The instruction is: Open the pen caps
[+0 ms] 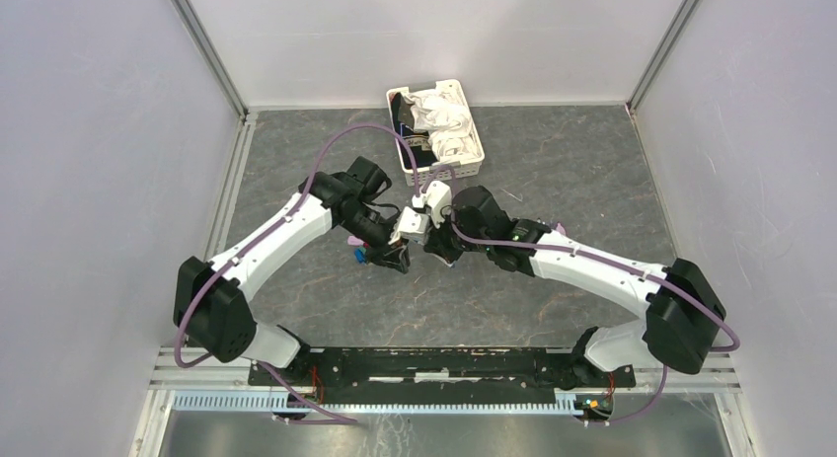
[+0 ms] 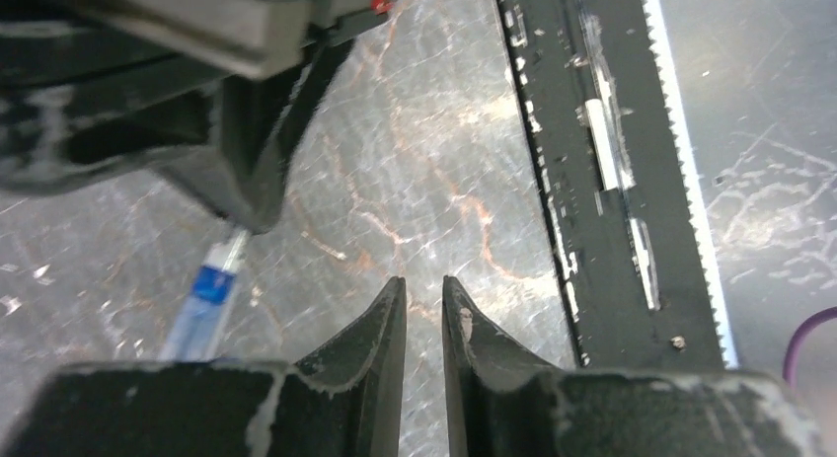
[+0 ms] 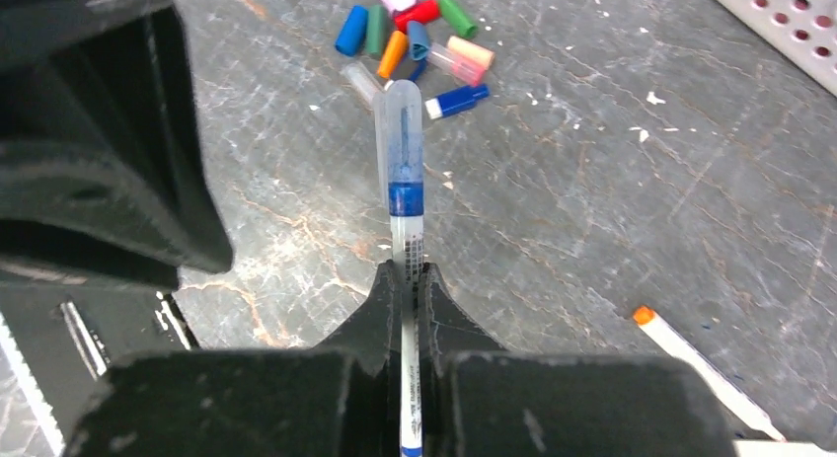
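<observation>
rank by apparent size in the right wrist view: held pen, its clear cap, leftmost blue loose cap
1. held pen
2. its clear cap
3. leftmost blue loose cap (farther off, so real size unsure)

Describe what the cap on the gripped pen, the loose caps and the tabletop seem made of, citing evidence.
Cap on the gripped pen: clear, glossy plastic; the blue nib shows through. Loose caps: mostly opaque coloured plastic, smooth, slight sheen. Tabletop: dark grey, marble-like veining, scuffed; probably printed mat or laminate, unsure.
</observation>
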You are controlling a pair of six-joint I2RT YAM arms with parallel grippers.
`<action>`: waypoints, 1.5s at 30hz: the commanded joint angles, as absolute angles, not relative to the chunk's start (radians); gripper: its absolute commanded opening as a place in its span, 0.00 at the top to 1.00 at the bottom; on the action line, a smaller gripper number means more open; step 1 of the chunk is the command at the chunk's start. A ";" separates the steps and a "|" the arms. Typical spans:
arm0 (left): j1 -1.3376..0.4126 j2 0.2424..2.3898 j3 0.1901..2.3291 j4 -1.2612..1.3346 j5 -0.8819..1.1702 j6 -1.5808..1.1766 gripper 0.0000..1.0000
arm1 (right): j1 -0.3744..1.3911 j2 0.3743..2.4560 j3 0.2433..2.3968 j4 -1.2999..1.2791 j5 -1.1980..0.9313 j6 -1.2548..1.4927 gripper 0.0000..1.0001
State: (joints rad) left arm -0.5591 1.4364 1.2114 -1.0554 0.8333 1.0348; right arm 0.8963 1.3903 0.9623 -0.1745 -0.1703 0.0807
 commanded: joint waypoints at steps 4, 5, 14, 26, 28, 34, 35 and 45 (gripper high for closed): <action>-0.563 1.506 1.236 -1.109 0.821 0.953 0.70 | 0.998 1.337 0.973 -0.055 -0.141 -0.083 1.00; -0.563 1.506 1.235 -1.109 0.823 0.955 0.67 | 0.999 1.339 0.973 -0.053 -0.147 -0.081 1.00; -0.546 1.446 1.278 -1.171 0.791 0.991 0.38 | 1.008 1.287 0.922 -0.059 -0.135 -0.083 1.00; -0.399 1.399 1.365 -1.044 0.743 0.854 0.24 | 1.017 1.215 0.888 -0.088 -0.141 -0.064 1.00; -0.383 1.393 1.366 -1.006 0.795 0.804 0.24 | 1.019 1.205 0.884 -0.095 -0.128 -0.061 1.00; -0.358 1.371 1.339 -1.072 0.869 0.892 0.24 | 1.017 1.179 0.856 -0.092 -0.102 -0.063 1.00; -0.359 1.374 1.341 -1.097 0.876 0.913 0.24 | 1.018 1.180 0.859 -0.093 -0.100 -0.064 1.00; -0.365 1.383 1.324 -1.161 0.978 0.939 0.23 | 1.024 1.208 0.945 -0.114 -0.085 -0.115 1.00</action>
